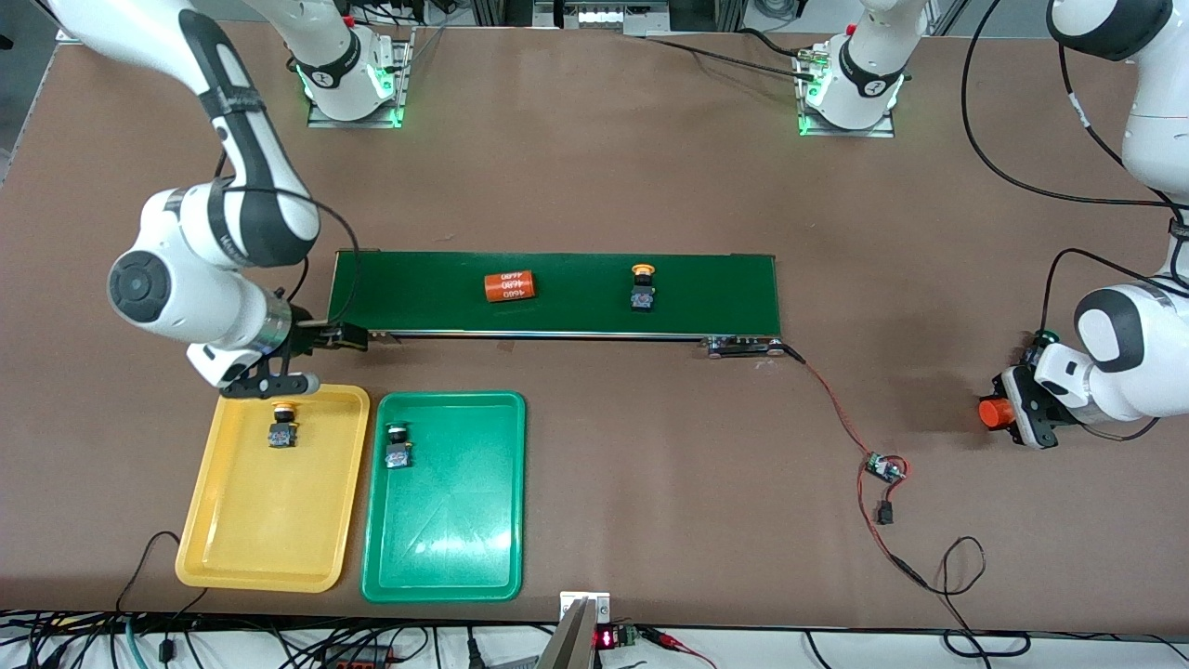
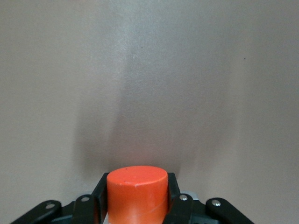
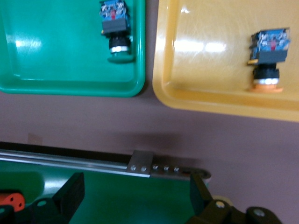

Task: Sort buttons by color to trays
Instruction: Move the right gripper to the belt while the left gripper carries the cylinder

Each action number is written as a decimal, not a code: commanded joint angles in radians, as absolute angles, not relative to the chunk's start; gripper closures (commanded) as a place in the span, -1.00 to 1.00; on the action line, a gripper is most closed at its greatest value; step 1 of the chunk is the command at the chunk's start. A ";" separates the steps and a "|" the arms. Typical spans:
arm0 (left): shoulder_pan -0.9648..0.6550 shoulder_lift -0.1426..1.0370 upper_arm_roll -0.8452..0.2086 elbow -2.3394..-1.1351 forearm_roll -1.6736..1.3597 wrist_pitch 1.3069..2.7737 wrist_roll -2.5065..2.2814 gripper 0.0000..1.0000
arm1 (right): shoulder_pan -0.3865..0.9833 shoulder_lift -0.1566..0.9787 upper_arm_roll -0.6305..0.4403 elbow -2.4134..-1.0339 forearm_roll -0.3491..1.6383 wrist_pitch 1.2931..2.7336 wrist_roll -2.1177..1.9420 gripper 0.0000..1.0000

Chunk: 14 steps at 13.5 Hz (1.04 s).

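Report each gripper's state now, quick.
Left gripper: shut on an orange cylinder.
Right gripper: open, holding nothing, over the conveyor belt end.

A brown table (image 1: 594, 186) was seen, on which a green conveyor belt (image 1: 557, 293), a yellow tray (image 1: 232, 548), a green tray (image 1: 446, 548) beside it and a small wired circuit board (image 1: 882, 467) were laid.

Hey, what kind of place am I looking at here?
Probably a robotics lab test bench: two white robot arms bolted to a brown table, a long dark green conveyor belt, and loose wiring with a small circuit board.
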State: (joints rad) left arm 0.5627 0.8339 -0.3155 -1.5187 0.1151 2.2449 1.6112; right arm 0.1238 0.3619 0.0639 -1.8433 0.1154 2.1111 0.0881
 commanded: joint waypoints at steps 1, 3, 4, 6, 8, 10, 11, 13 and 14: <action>0.558 0.787 -0.336 -1.520 0.121 2.204 1.561 1.00 | 0.170 0.246 0.057 -1.960 0.100 2.115 0.171 -1.00; 0.542 0.741 -0.356 -1.538 0.120 2.117 1.418 1.00 | 0.204 0.203 0.058 -2.006 0.100 2.126 0.231 -1.00; 0.531 0.706 -0.359 -1.566 0.121 2.087 1.332 1.00 | 0.230 0.186 0.058 -2.032 0.100 2.153 0.250 -1.00; 0.487 0.611 -0.368 -1.653 0.120 2.074 1.167 1.00 | 0.284 0.167 0.058 -2.086 0.098 2.232 0.331 -1.00; 0.430 0.539 -0.383 -1.725 0.120 2.075 1.134 1.00 | 0.346 0.166 0.057 -2.103 0.097 2.261 0.408 -1.00; 0.387 0.477 -0.425 -1.808 0.120 2.074 1.144 1.00 | 0.405 0.166 0.058 -2.103 0.045 2.266 0.526 -1.00; 0.376 0.448 -0.454 -1.850 0.120 2.072 1.146 1.00 | 0.423 0.169 0.058 -2.103 0.010 2.272 0.561 -1.00; 0.344 0.413 -0.515 -1.905 0.120 2.072 1.167 1.00 | 0.457 0.181 0.060 -2.103 0.005 2.308 0.607 -1.00; 0.328 0.405 -0.550 -1.920 0.120 2.072 1.167 0.99 | 0.472 0.193 0.058 -2.103 0.005 2.327 0.626 -1.00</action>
